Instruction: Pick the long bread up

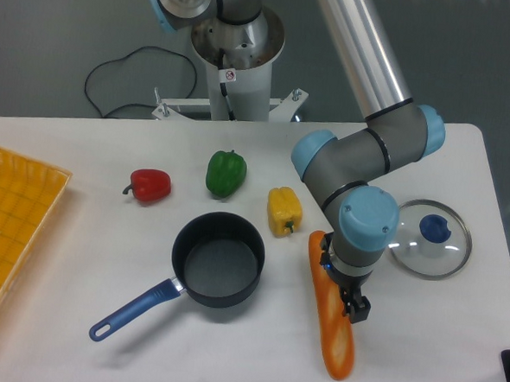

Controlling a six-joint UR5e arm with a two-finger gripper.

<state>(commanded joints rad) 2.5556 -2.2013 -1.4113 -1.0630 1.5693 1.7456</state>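
The long bread (336, 341), an orange toy baguette with paler patches, lies lengthwise on the white table right of the pot. My gripper (342, 302) points down over the bread's upper middle, and the blue wrist hides that part of the loaf. One black fingertip (359, 309) shows just off the bread's right side; the other is hidden behind the wrist. The fingers look spread across the loaf's width, not closed on it. The bread rests flat on the table.
A dark pot with a blue handle (218, 258) sits left of the bread. A yellow pepper (284, 210), green pepper (226, 173) and red pepper (150, 185) lie behind it. A glass lid (430, 239) lies to the right, a yellow tray (10, 228) at far left.
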